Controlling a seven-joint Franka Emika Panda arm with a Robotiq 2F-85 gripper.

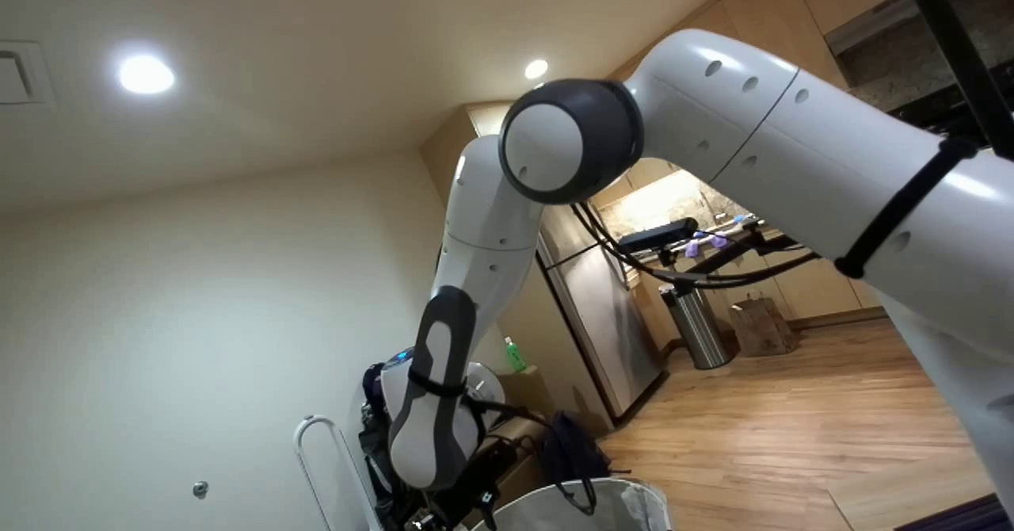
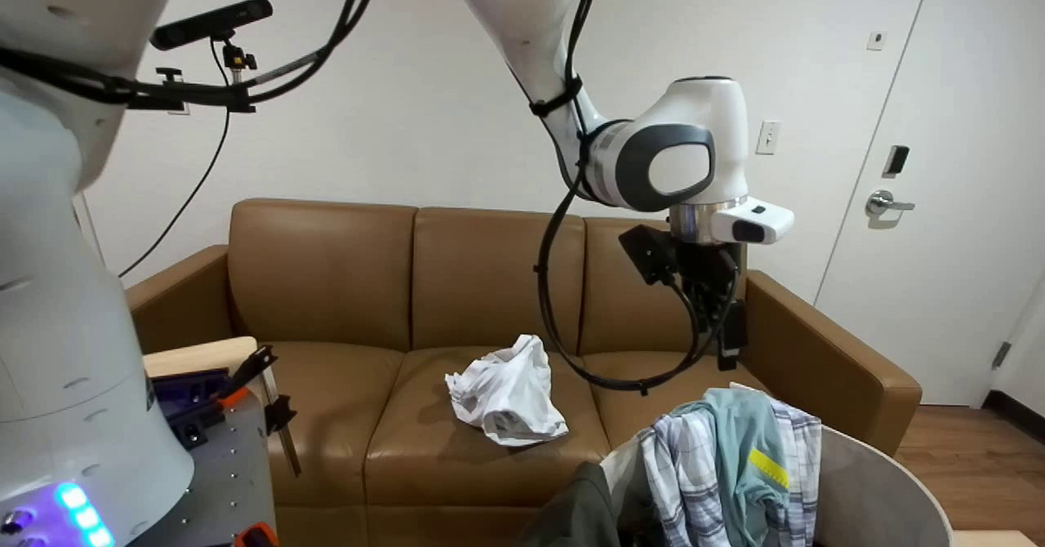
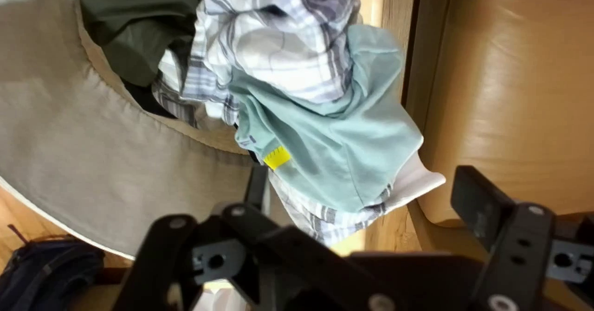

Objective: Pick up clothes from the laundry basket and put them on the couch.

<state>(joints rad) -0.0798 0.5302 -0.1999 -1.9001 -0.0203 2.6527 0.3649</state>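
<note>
Seeing clothes (image 2: 739, 441) lying in the basket (image 2: 882, 482) and draping over its couch-side rim. Distinguishing a teal garment (image 3: 334, 134) bearing a yellow patch (image 3: 277, 158), a plaid garment (image 3: 283, 51) bunching against it, and a dark green garment (image 3: 139, 28) lying farther along the rim. Locating the basket just off the front edge of the couch (image 2: 318, 269), near its door-side corner, and well apart from the front edge of the counter (image 1: 824, 289). Viewing the gripper (image 3: 363, 185) over the clothes, pointing downward, framing the teal garment between its fingers (image 3: 480, 204) in the wrist view. Noting jaws standing wide apart and gripping nothing. Reading, in an exterior view, a narrow gap between fingertips (image 2: 728, 361) and the clothes below. Tracing the arm (image 2: 526, 33) upward in both exterior views, with a black cable (image 2: 606, 382) looping alongside. Observing a white cloth (image 2: 506, 396) lying crumpled on the couch's middle seat, back from its front edge. Finding a dark bag (image 3: 51, 274) resting just beside the basket. Distinguishing, in an exterior view, a fridge (image 1: 598, 313) standing at the counter's end, plus a bin (image 1: 701, 329) and a brown bag (image 1: 762, 329) standing below the counter's front edge. Making out a door (image 2: 939, 229) beyond the couch's corner and a camera (image 2: 211, 23) above the opposite corner.
</note>
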